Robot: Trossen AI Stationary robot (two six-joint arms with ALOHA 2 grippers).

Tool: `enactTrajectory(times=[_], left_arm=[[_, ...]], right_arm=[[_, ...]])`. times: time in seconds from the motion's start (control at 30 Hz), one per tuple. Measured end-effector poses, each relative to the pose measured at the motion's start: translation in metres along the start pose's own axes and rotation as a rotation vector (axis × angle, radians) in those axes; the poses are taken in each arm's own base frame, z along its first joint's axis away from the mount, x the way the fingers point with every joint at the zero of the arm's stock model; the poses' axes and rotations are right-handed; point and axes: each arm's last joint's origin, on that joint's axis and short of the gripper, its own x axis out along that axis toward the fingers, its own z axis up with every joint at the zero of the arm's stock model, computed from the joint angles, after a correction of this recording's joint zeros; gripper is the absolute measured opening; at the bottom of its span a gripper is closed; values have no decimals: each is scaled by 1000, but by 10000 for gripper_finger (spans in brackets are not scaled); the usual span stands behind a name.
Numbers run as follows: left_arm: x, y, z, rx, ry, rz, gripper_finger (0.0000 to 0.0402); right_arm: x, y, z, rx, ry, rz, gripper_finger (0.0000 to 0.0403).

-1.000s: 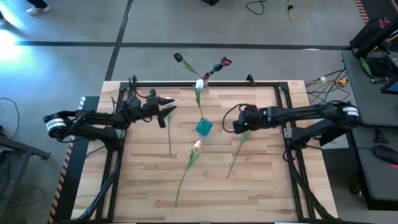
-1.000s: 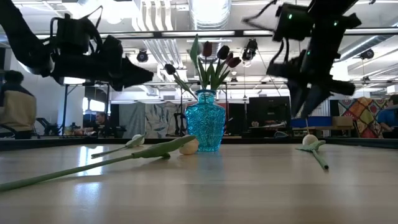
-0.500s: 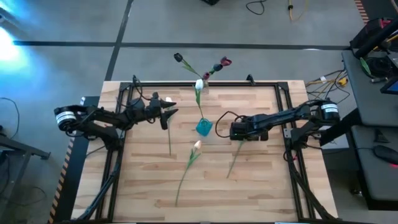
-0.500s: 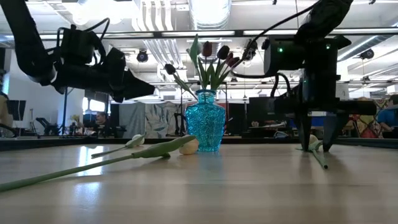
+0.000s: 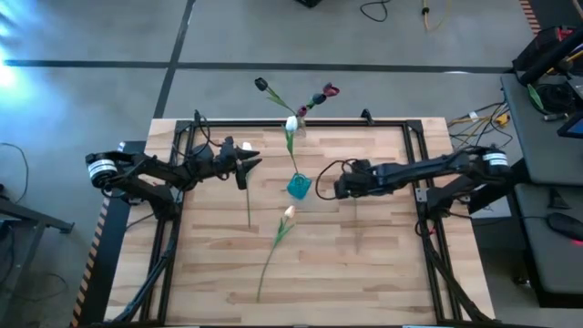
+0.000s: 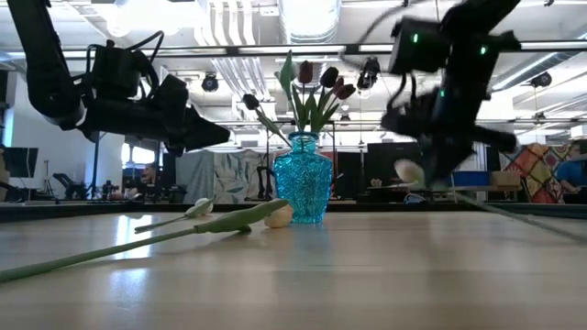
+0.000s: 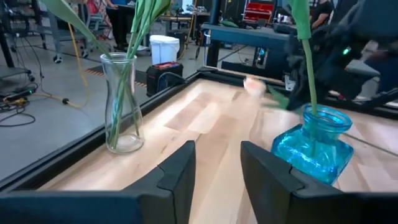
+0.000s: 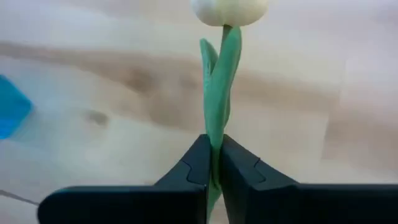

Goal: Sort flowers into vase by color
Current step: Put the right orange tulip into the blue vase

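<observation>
Right now the right end effector (image 8: 214, 163) is pinched tight on the green stem of a cream-headed tulip (image 8: 227, 10), fingers pressed together around it just below the head. In the low view that tulip's head (image 6: 409, 170) is lifted off the bench (image 5: 383, 264), with the stem trailing down and away toward the bench edge. In the high view the right arm reaches in from the right side, stretched nearly flat across the bench, with the right end effector (image 5: 343, 182) just beside the blue vase (image 5: 299, 187).

The left arm comes in from the left side, also stretched low and near level, with the left end effector (image 5: 248, 164) hovering above the bench, well apart from the blue vase. Its fingers (image 7: 180, 171) are spread with bare bench between them, holding nothing. The left wrist view looks past them to a clear glass vase (image 7: 122, 102) with green stems in it, near the bench edge, and to the blue vase with a stem standing in it.

In the low view the clear glass vase behind the blue vase holds dark maroon tulips (image 6: 323, 81) upright. Two more flowers lie flat on the bench: a peach-cream tulip (image 5: 288, 212) in front of the blue vase with its stem running toward the near edge, and a white-headed one (image 6: 200, 207) lying left of it. The white tulip (image 5: 292, 123) stands up in the blue vase in the high view, with dark heads leaning out past the bench.
</observation>
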Motion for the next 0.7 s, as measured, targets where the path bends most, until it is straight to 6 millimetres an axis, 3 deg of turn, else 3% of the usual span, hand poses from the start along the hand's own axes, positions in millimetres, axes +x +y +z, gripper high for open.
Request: enactTrajectory(times=[0.13, 0.47, 0.7], left_arm=[[0, 0, 1, -12, -6, -1, 98], [1, 0, 2, -31, -14, -2, 75], [1, 0, 2, -50, -14, -1, 74]], right_arm=[[-26, 5, 17, -143, -233, 115, 14], [-85, 46, 49, -581, -793, 682, 13], [-108, 53, 56, -686, -1030, 882, 13]])
